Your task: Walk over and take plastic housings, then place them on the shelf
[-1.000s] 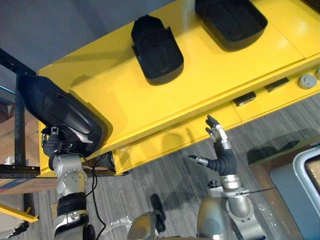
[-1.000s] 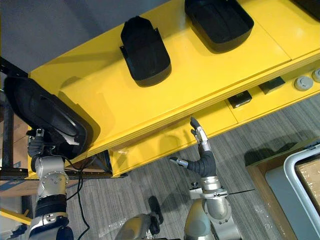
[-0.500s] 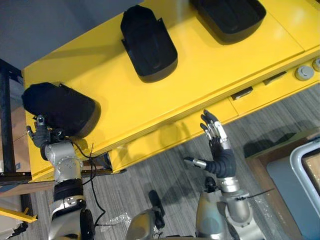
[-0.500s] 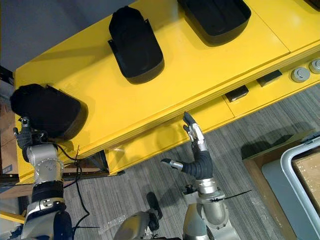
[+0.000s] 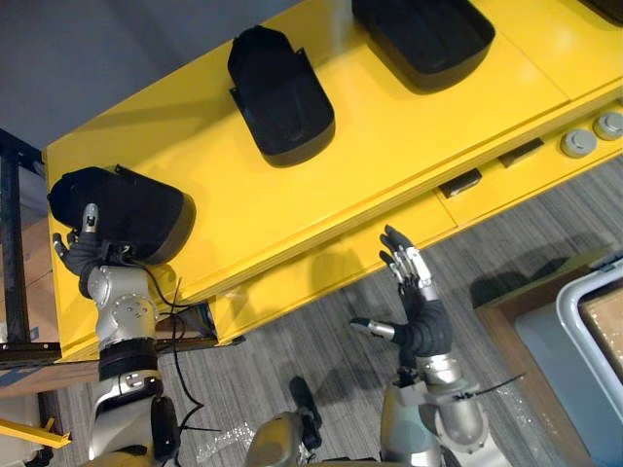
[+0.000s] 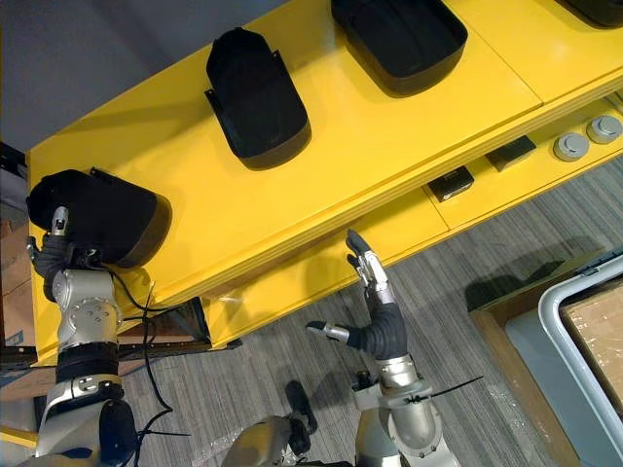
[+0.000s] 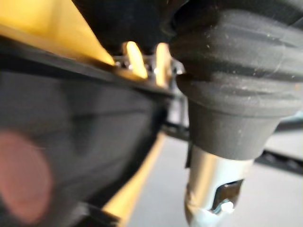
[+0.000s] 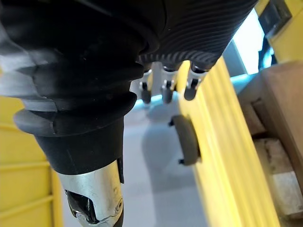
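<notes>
A black plastic housing (image 5: 127, 209) lies open side up on the left corner of the yellow shelf (image 5: 389, 126). My left hand (image 5: 83, 255) stands just in front of it, open, its straight fingers (image 7: 134, 59) against the housing's near side. Farther along the shelf rest a second housing (image 5: 280, 92) and a third housing (image 5: 423, 34). My right hand (image 5: 419, 292) is raised open before the shelf's front edge, holding nothing.
The lower yellow level carries a small black box (image 5: 458, 183) and two grey round parts (image 5: 574, 143). A black metal frame (image 5: 12, 243) stands left of the shelf. A grey-rimmed crate (image 5: 584, 336) sits on the striped carpet at right.
The housing, held tilted over the shelf corner a second ago, now lies flat on it. My left hand's fingers have straightened and let go. The view has shifted a little.
</notes>
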Tool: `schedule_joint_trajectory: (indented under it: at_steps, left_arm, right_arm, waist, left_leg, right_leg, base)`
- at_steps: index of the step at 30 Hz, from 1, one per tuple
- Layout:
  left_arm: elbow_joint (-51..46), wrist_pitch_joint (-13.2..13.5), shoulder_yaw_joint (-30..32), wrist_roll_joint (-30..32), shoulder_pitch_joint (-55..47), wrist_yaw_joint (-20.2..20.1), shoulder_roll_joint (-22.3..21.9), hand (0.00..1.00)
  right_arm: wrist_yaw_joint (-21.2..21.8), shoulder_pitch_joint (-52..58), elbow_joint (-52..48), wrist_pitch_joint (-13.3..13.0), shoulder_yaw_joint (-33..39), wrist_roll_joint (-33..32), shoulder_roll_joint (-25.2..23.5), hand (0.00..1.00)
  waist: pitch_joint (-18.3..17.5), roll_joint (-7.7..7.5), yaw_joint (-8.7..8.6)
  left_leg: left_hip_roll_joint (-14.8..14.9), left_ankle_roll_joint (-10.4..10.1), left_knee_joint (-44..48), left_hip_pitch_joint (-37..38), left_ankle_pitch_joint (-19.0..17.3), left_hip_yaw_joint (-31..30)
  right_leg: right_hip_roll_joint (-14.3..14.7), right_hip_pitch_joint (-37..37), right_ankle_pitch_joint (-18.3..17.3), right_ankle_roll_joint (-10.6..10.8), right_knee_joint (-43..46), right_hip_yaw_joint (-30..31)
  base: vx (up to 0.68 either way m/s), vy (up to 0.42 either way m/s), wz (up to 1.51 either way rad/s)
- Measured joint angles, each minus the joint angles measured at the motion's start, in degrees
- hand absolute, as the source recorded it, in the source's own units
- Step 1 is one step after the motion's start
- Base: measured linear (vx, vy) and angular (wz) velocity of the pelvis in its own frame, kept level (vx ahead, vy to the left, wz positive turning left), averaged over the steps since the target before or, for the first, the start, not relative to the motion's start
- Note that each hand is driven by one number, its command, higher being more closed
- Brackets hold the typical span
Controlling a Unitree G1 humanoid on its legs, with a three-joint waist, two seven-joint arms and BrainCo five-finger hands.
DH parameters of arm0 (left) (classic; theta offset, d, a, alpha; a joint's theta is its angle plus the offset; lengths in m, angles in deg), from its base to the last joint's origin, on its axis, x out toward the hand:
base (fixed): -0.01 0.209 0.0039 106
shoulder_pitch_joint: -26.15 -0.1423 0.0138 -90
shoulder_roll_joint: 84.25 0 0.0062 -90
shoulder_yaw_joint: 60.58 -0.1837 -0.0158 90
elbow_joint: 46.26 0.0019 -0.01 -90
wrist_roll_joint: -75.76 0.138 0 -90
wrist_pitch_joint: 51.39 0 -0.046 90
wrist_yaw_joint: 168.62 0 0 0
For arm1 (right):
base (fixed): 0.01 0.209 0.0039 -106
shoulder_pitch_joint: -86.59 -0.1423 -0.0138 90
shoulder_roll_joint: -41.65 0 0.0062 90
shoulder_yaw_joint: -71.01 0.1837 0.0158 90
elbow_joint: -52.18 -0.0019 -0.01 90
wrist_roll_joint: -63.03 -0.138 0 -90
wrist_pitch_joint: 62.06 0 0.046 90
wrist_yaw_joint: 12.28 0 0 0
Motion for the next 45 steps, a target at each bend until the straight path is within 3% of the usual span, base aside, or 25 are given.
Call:
schedule_joint_trajectory:
  at_steps: [3, 8, 10, 12, 14, 15, 17, 21, 23, 26, 28, 30, 33, 34, 37, 45]
  left_arm:
    - [-0.1, 0.0, 0.0, 10.5, 2.9, 0.8, 4.2, 0.0]
    - [-0.3, 0.8, -0.3, 20.0, 4.1, 1.0, 4.6, 0.0]
    - [-5.6, 2.1, -1.5, 23.0, -0.7, 0.9, 4.5, 0.0]
    - [-15.2, 4.0, -2.4, 26.4, -9.2, 0.7, 1.5, 0.0]
    - [-25.7, 4.9, -3.7, 29.3, -18.1, 0.5, -4.1, 0.0]
    - [-33.3, 5.5, -5.9, 30.4, -26.0, -0.3, -8.8, 0.0]
    - [-39.7, 5.6, -8.4, 32.6, -34.8, -1.6, -14.5, 0.0]
    - [-45.6, 5.6, -12.4, 36.1, -46.5, -5.4, -19.2, 0.0]
    - [-45.3, 4.6, -14.4, 39.6, -49.9, -9.1, -19.4, 0.0]
    - [-40.8, 3.0, -15.4, 39.2, -52.2, -12.9, -19.4, 0.0]
    - [-36.1, 2.7, -15.6, 37.7, -53.1, -15.0, -19.4, 0.0]
    - [-28.3, 2.0, -17.1, 38.0, -53.2, -17.6, -19.4, 0.0]
    - [-19.4, 1.9, -20.0, 40.6, -52.9, -19.8, -18.7, 0.0]
    - [-15.9, 1.9, -20.9, 42.2, -53.0, -20.7, -18.8, 0.0]
    - [-9.4, 1.7, -22.2, 43.3, -53.4, -22.9, -18.6, 0.0]
    - [2.1, 1.1, -21.7, 45.0, -51.6, -25.0, -16.4, 0.0]
  right_arm:
    - [1.0, 0.0, 0.7, -2.3, 0.0, 0.0, -0.2, 0.0]
    - [2.5, 0.2, 3.6, -4.9, 0.5, 0.5, -0.2, 0.0]
    - [2.5, -0.4, 4.7, -6.3, 1.2, 2.3, -0.1, 0.0]
    - [2.2, -0.7, 5.1, -6.4, 2.5, 4.7, 0.1, 0.0]
    - [1.5, -1.6, 5.2, -6.4, 4.7, 7.0, 0.7, 0.0]
    - [0.6, -3.5, 5.3, -6.4, 6.8, 7.7, 1.2, 0.0]
    - [-0.6, -6.7, 5.7, -6.4, 10.1, 9.2, 2.1, 0.0]
    - [-2.4, -14.4, 7.6, -6.3, 11.9, 9.7, 3.1, 0.0]
    - [-2.2, -18.6, 8.3, -6.0, 11.6, 9.5, 4.2, 0.0]
    - [-0.5, -22.8, 12.1, -4.3, 10.7, 9.4, 6.5, 0.0]
    - [1.8, -24.7, 14.7, -2.4, 9.3, 9.0, 8.0, 0.0]
    - [4.4, -29.7, 22.6, 0.6, 6.3, 10.8, 10.0, 0.0]
    - [4.6, -36.1, 33.9, 2.6, 2.5, 14.4, 11.6, 0.0]
    - [4.6, -39.1, 39.7, 3.0, 1.4, 16.4, 11.8, 0.0]
    - [4.2, -46.4, 49.8, 3.0, 0.0, 20.7, 12.6, 0.0]
    - [-0.9, -63.0, 67.5, 2.6, -2.3, 25.9, 15.8, 0.0]
  waist:
    - [-0.9, -0.23, -0.33]
    - [-4.8, -0.46, -0.68]
    - [-6.0, -1.06, -0.61]
    - [-7.7, -1.43, 0.1]
    - [-8.8, -1.84, 1.72]
    - [-9.2, -2.21, 3.35]
    - [-9.8, -3.0, 5.8]
    - [-11.4, -4.98, 9.43]
    - [-11.8, -5.7, 10.5]
    - [-12.9, -6.38, 11.94]
    - [-13.5, -6.61, 11.96]
    - [-13.4, -7.05, 12.95]
    - [-13.2, -7.38, 14.71]
    - [-13.0, -7.72, 16.16]
    - [-12.2, -7.92, 18.78]
    - [-4.1, -6.59, 21.58]
  left_leg:
    - [0.3, 0.0, 0.0, 0.2, 0.0, -0.2]
    - [0.5, 0.0, 0.0, 0.7, 0.0, -2.2]
    - [0.7, 0.0, 0.0, 1.3, 0.0, -3.9]
    - [1.0, 0.0, 0.0, 1.3, 0.0, -5.1]
    - [1.1, 0.0, 0.0, 1.4, -0.1, -7.1]
    - [1.3, -0.6, 0.0, 1.7, -0.4, -8.5]
    - [1.3, -1.3, -0.1, 1.9, -0.6, -10.2]
    - [1.2, -2.4, -0.6, 1.1, 0.0, -12.9]
    - [1.1, -2.6, -1.9, 1.1, 1.0, -14.0]
    - [1.4, -3.0, -3.8, 1.1, 2.5, -14.8]
    - [1.3, -3.2, -4.4, 0.3, 3.2, -16.1]
    - [1.3, -3.3, -5.7, 0.1, 4.3, -17.4]
    - [1.1, -3.3, -7.0, 0.0, 5.3, -19.0]
    - [1.2, -3.3, -7.0, 0.0, 5.3, -19.2]
    - [1.2, -3.3, -7.0, -0.7, 5.7, -20.7]
    - [1.2, -3.3, -7.0, -2.3, 7.1, -23.6]
  right_leg:
    - [0.4, 0.8, 0.9, 0.0, -1.4, -0.1]
    - [0.5, 4.5, 3.2, 0.3, -5.7, -1.6]
    - [0.5, 7.2, 4.0, 0.3, -8.2, -3.2]
    - [0.5, 9.1, 4.8, 0.4, -10.4, -4.9]
    - [0.5, 11.8, 5.7, 0.3, -12.9, -7.1]
    - [0.6, 14.0, 6.2, 0.4, -14.6, -9.2]
    - [0.6, 16.1, 6.7, 0.4, -16.3, -11.0]
    - [0.7, 17.9, 7.1, 0.2, -18.2, -14.1]
    - [0.8, 18.4, 7.0, -0.3, -18.5, -15.6]
    - [1.3, 18.6, 7.4, -0.5, -19.3, -16.7]
    - [1.4, 18.6, 7.9, -0.2, -19.5, -18.2]
    - [1.6, 19.0, 8.4, -0.4, -19.7, -19.5]
    - [1.7, 19.8, 8.4, -0.3, -20.2, -21.1]
    - [1.7, 19.9, 8.4, -0.3, -20.2, -21.5]
    - [1.9, 20.5, 8.4, -0.4, -20.5, -23.1]
    - [2.0, 20.1, 7.8, -1.0, -18.4, -25.8]
  base:
    - [-0.01, 0.001, -0.02]
    - [0.01, 0.006, 0.07]
    - [0.0, 0.005, 0.24]
    - [0.0, -0.001, 0.31]
    - [0.01, -0.001, 0.48]
    - [-0.01, 0.001, 0.56]
    - [-0.04, 0.005, 0.42]
    - [-0.05, -0.006, 0.39]
    - [-0.04, -0.021, 0.28]
    - [-0.01, -0.026, 0.2]
    - [0.03, -0.031, 0.31]
    - [0.02, -0.021, 0.33]
    - [0.01, -0.015, 0.29]
    - [-0.01, -0.022, 0.28]
    - [-0.02, -0.019, 0.24]
    - [-0.06, -0.01, 0.18]
